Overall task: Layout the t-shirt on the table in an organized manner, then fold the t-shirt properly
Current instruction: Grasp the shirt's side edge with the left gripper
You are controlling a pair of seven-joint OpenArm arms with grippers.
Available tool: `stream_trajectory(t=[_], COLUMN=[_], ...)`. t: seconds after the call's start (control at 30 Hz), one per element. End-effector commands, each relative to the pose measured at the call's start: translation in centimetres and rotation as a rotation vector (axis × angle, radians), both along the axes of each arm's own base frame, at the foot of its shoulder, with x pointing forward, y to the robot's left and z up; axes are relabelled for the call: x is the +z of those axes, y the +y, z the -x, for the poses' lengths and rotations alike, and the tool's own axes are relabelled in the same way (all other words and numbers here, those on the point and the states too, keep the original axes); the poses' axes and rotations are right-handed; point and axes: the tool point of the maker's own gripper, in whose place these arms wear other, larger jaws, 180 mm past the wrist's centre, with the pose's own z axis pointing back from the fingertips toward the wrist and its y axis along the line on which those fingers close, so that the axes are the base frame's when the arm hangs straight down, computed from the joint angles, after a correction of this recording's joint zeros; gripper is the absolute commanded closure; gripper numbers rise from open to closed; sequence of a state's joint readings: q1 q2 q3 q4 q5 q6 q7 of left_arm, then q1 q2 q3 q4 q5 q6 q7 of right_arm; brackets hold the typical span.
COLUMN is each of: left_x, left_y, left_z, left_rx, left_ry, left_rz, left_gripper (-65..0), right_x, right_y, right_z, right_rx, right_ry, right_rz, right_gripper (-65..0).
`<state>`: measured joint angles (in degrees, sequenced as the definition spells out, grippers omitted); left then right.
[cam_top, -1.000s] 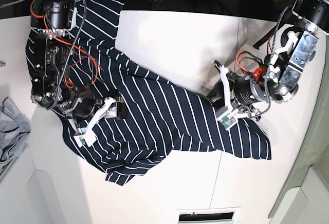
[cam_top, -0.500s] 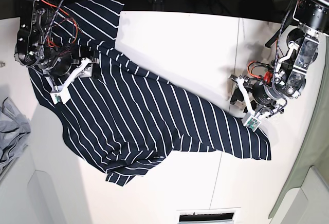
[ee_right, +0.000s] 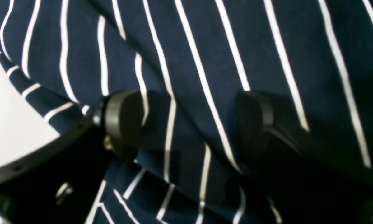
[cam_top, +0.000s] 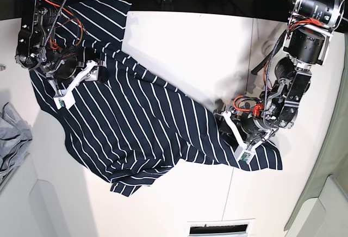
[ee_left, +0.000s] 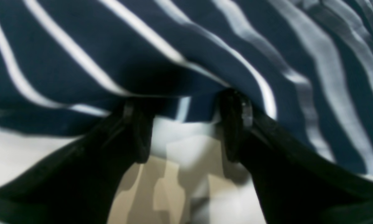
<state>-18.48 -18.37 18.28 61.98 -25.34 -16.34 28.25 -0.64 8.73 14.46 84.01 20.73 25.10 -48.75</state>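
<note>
white table [cam_top: 185,36], t-shirt [cam_top: 147,128] under both tools

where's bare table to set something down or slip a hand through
Bare table lies beyond the t-shirt, between the arms. Another free strip runs along the near edge under the hem. Crowded: the left end effector at the shirt's edge by the seam, the right end effector over the fabric, and the grey cloth at the side.

The white bench [cam_top: 185,41] carries the striped t-shirt [cam_top: 147,128], spread crumpled in a diagonal band from the frame's upper left to lower right, while a grey cloth [cam_top: 12,133] lies bunched at the left edge.
</note>
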Motion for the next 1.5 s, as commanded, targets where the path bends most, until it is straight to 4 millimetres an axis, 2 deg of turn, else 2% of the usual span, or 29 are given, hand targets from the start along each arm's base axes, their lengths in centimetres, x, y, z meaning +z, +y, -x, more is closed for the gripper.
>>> stream_trajectory(t=[0.0, 0.3, 0.5, 0.73, 0.8, 0.83, 0.93, 1.03, 1.13, 1.33, 1.47], left_x=[2.1, 4.7, 3.7, 2.5, 2.3, 2.1, 2.3, 3.4, 5.9, 10.9, 15.9], left_y=[-0.9, -7.7, -11.8, -14.5, -15.0, -14.9, -13.6, -11.6, -10.5, -6.1, -4.2], left_z=[-1.7, -3.6, -1.8, -0.3, 0.0, 0.0, -0.9, -1.9, -1.8, -0.5, -0.7], left_rx=[-0.011, -0.075, -0.165, -0.288, -0.319, -0.326, -0.275, -0.248, -0.287, -0.328, -0.321], left_ry=[-0.061, -0.097, -0.073, -0.112, -0.123, -0.127, -0.135, -0.127, -0.166, -0.252, -0.398], left_rz=[0.034, 0.121, 0.15, 0.04, 0.012, -0.008, -0.062, -0.104, -0.117, -0.213, -0.272], left_gripper=[-36.1, -36.1, -35.6, -16.9, -3.4, 0.0, 0.0, 0.0, 0.0, 0.0, 0.0], right_x=[1.1, 0.9, 0.3, 0.0, 0.0, 0.0, 0.0, -0.1, 0.1, 0.8, 0.9], right_y=[0.1, 2.3, 3.2, 3.4, 3.5, 3.5, 3.4, 3.0, 2.6, 2.2, 1.7], right_z=[-1.1, -1.0, -0.2, 0.3, 0.3, 0.3, 0.2, 0.0, -0.5, -1.6, -1.8], right_rx=[-0.002, -0.002, -0.005, -0.005, -0.006, -0.006, -0.004, -0.006, -0.013, -0.024, -0.022], right_ry=[-0.045, -0.042, -0.022, -0.011, -0.012, -0.012, -0.013, -0.028, -0.06, -0.101, -0.107], right_rz=[-0.012, -0.062, -0.082, -0.083, -0.086, -0.087, -0.077, -0.051, -0.027, -0.021, -0.01], right_gripper=[-44.7, -44.7, -44.7, -44.7, -44.7, -44.7, -44.7, -44.7, -44.7, -44.7, -44.7])
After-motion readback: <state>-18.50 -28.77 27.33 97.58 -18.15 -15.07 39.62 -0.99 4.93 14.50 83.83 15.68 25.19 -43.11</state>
